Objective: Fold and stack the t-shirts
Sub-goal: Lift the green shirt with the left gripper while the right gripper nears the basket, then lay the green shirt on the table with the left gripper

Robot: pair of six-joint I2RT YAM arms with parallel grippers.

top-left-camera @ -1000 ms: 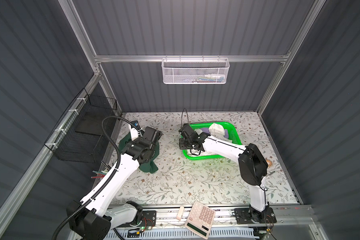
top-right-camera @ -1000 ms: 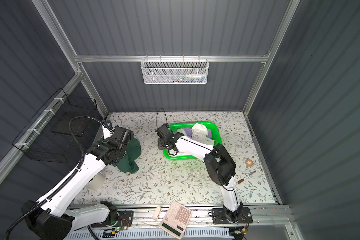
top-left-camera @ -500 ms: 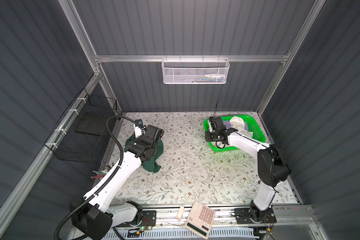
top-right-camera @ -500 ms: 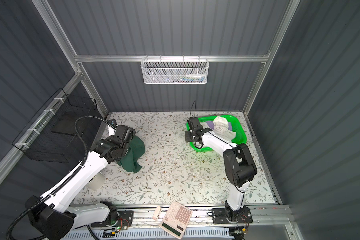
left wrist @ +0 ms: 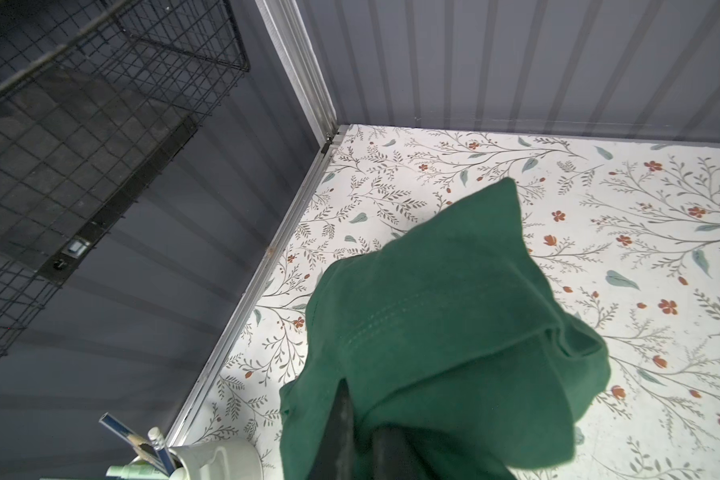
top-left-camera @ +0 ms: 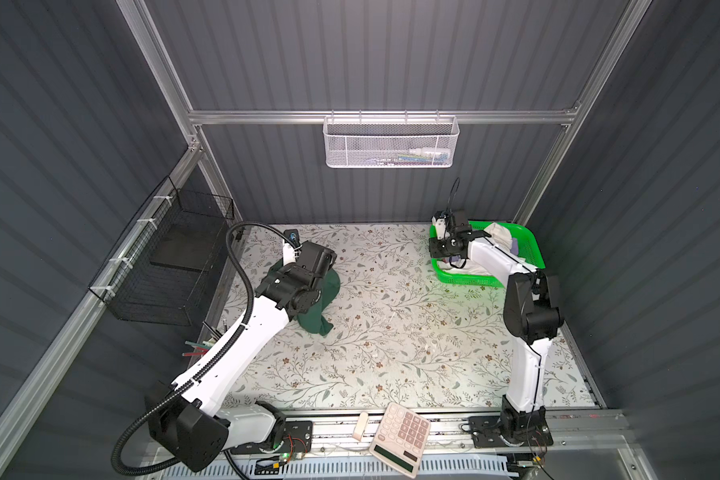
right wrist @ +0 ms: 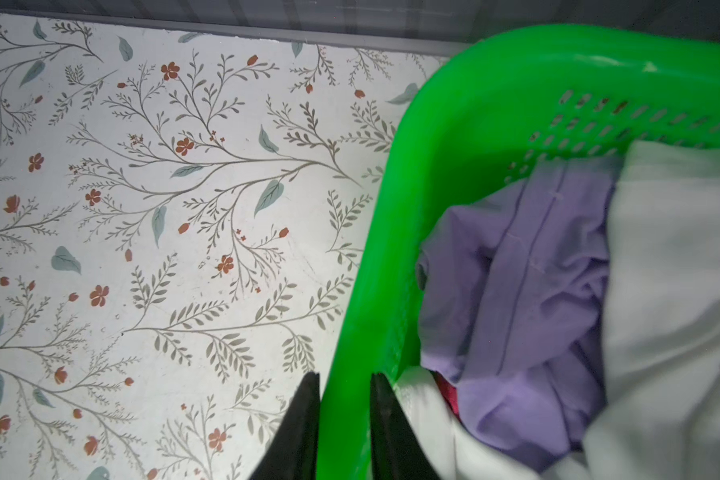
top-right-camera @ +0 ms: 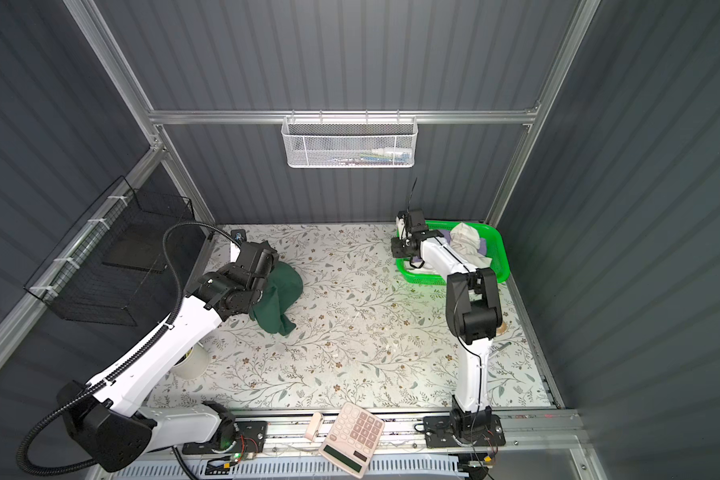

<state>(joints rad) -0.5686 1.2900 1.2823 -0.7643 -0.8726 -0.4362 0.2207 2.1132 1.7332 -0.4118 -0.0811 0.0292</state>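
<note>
Dark green cloth t-shirt (top-right-camera: 281,286) is a bunched lump near the left edge of the floral-print table (top-left-camera: 391,340), toward the far-left corner, hanging from the left gripper (left wrist: 364,419), which is pinched tight on a fold of it. Not spread, no crease made. The lavender t-shirt (right wrist: 516,291) and white t-shirt (right wrist: 674,270) lie crumpled together in the bright green plastic mesh basket (top-left-camera: 474,279) at the table's far-right corner. The right gripper (right wrist: 344,411) grips the basket's left-side wall, one finger outside, one inside; it touches no cloth. So, by my reckoning, approx. nothing is done: no tee flat, none folded, no stack anywhere. What's left is the lot, i.e. lay out the green one, fold it, then the others. Hard to make out: in both top views the left arm covers its jaws and part of the green tee; can't tell if the tee's lower end rests on the table. Neck label isn't showing. The right arm hides part of the basket, so the no. of shirts inside is unclear. There's a reddish scrap under the lavender one, identity unknown.
</note>
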